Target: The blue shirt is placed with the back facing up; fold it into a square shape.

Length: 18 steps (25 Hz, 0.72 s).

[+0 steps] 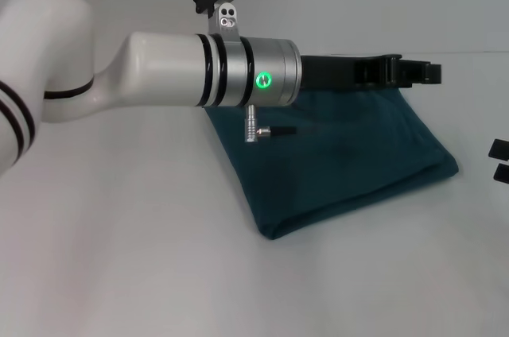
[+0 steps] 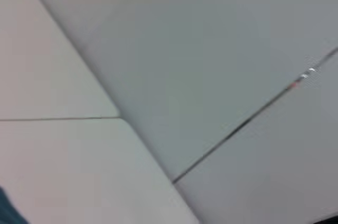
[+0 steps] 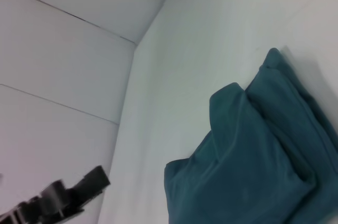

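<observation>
Teal shirt (image 1: 342, 154) lies centre-right of the head frame on the table (image 1: 143, 257), already a compact, roughly square bundle, so little seems left; my left claw (image 1: 413, 71) hovers at its top edge, grip state untellable, holding nothing visible.

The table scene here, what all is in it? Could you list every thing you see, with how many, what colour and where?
shirt: one, dark teal-blue, folded into a rough square, lying on the table right of centre.
table: one, white, under everything.
wall: pale grey panels, behind the table.
left arm: one, white with silver and black rings and a green light, reaching across over the shirt's far edge.
left tool: one, black, at the shirt's far right corner.
right tool: one, black, only tips showing at the right edge.
</observation>
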Each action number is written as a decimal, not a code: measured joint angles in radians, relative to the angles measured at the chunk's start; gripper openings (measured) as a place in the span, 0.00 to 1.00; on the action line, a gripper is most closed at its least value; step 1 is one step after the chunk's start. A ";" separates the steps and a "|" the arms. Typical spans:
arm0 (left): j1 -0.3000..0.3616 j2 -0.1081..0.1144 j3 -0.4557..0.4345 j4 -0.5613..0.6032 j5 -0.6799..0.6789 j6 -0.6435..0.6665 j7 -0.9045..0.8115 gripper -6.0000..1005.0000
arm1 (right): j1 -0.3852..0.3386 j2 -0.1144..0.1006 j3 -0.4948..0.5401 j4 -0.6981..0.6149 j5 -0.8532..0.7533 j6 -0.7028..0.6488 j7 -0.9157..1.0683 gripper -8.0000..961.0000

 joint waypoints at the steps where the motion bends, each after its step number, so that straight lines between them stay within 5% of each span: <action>1: 0.020 0.004 -0.011 0.016 -0.003 0.018 0.000 0.31 | 0.000 -0.001 0.000 0.000 -0.002 0.000 0.000 0.76; 6: 0.168 0.029 -0.118 0.096 -0.003 0.084 -0.092 0.46 | 0.008 -0.011 -0.008 -0.003 -0.015 0.000 0.004 0.76; 11: 0.290 0.104 -0.187 0.103 0.011 0.220 -0.212 0.66 | 0.064 -0.035 -0.014 -0.012 -0.114 0.020 0.018 0.76; 18: 0.391 0.120 -0.479 0.132 0.210 0.472 -0.222 0.95 | 0.230 -0.054 -0.021 -0.082 -0.298 0.100 0.076 0.76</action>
